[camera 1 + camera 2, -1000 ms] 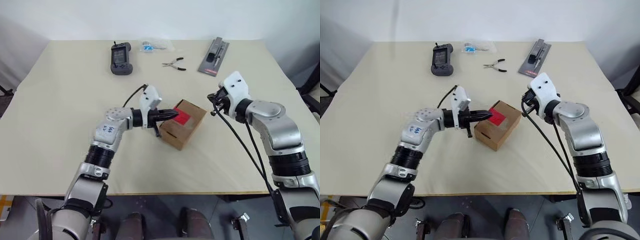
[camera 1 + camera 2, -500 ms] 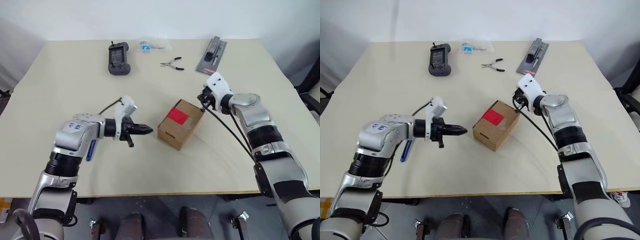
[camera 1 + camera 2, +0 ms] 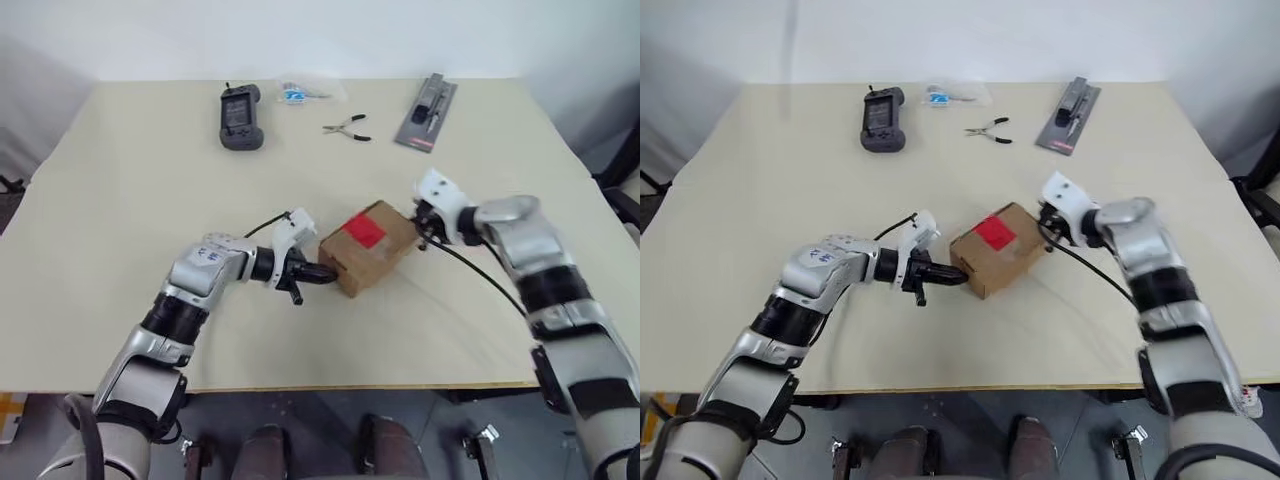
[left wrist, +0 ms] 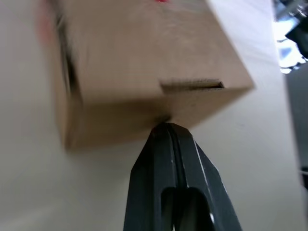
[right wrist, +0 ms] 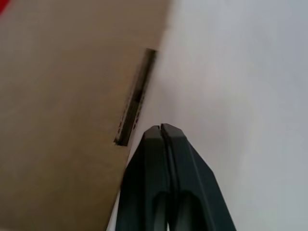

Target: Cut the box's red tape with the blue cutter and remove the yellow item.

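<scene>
On the table, going from left to right: the left gripper is clenched with nothing in it, its tip against the lower near edge of the box, just below a small slot; the box sits near the table's middle, the red tape on its top; the right gripper is also clenched and empty, right beside the box's far-right side; a black handheld device, pliers and a grey packaged tool lie along the far edge.
</scene>
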